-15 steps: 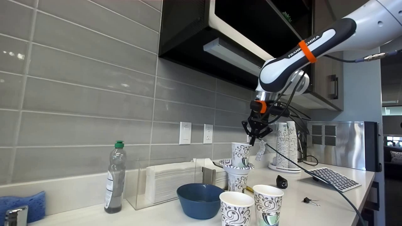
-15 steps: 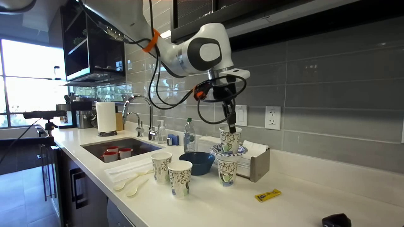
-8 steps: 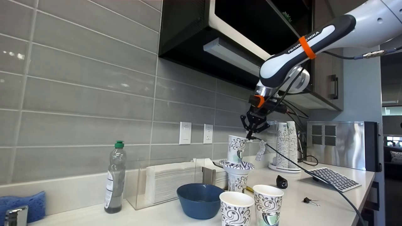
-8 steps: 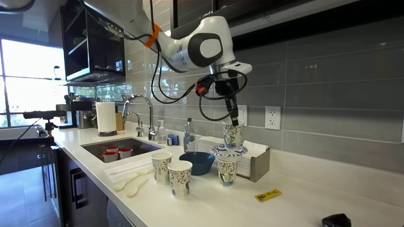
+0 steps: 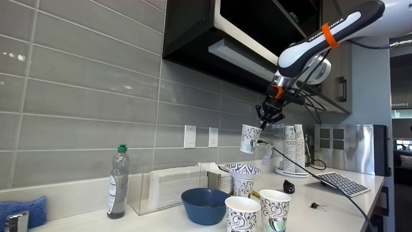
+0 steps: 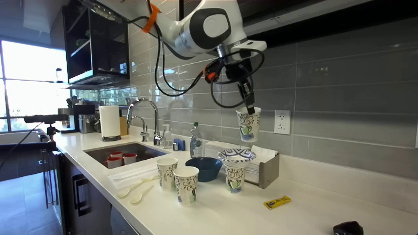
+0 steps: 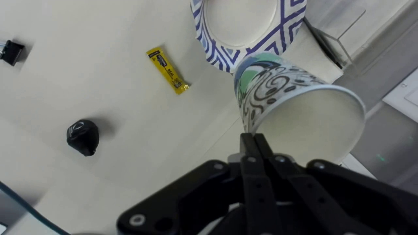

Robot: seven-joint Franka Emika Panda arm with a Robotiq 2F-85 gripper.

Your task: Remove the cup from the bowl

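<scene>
"What's that claw (image 7: 253, 135) got?"
"The paper cup (image 6: 249, 126), pinched by its rim, jaws drawn together."
"And where's it hanging?"
"Tilted in the air, above and apart from the patterned bowl (image 6: 236, 154), which sits on a second cup (image 6: 234, 179)."

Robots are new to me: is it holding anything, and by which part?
The gripper holds a patterned cup, pinched at one side of its rim.

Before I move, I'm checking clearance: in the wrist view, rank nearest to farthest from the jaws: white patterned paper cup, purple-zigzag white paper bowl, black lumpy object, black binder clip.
1. Cup: rim pinched in the jaws.
2. Bowl: top, past the cup's base.
3. Lumpy object: left.
4. Binder clip: upper-left edge.
</scene>
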